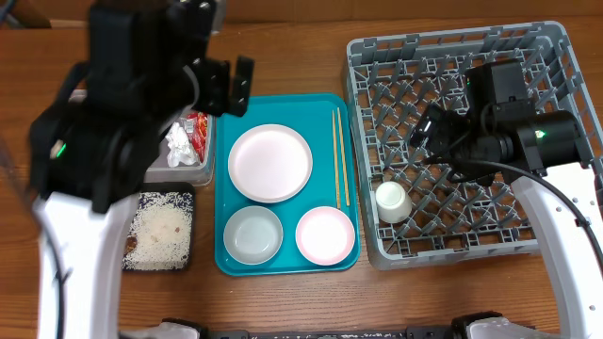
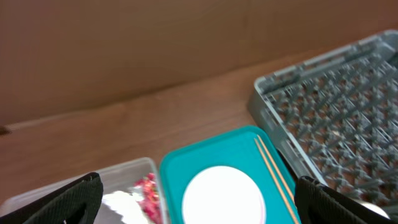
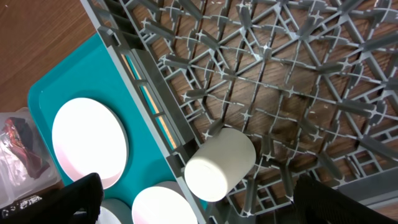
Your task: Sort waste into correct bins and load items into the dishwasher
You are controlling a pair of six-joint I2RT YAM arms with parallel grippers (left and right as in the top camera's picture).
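The right gripper (image 3: 200, 202), its jaws spread wide and holding nothing, hangs over the grey dish rack (image 1: 556, 66) that stands just to the right of the teal serving tray (image 1: 283, 108). Directly below it the small white cup (image 3: 221, 163) lies tipped among the pegs against the rack wall nearest the tray, apparently set there so the lattice keeps it from rolling. The left gripper (image 2: 199, 202), likewise fully open and empty, hovers above the tray's far left corner, angled toward the tray as if lining up its next pick. On the tray itself the pale plate (image 1: 270, 162) sits at the far end, the whitish bowl (image 1: 252, 234) and pink bowl (image 1: 325, 234) sit side by side at the near end, and the two chopsticks (image 1: 341, 160) lie along the right edge, none yet loaded. Left of the tray, the clear tub (image 1: 184, 172) holds the crumpled wrappers (image 1: 187, 137), while the black tray (image 1: 191, 202) nearer the robot holds the rice (image 1: 160, 226). Dry waste and food waste are kept apart, and the sorting looks done.
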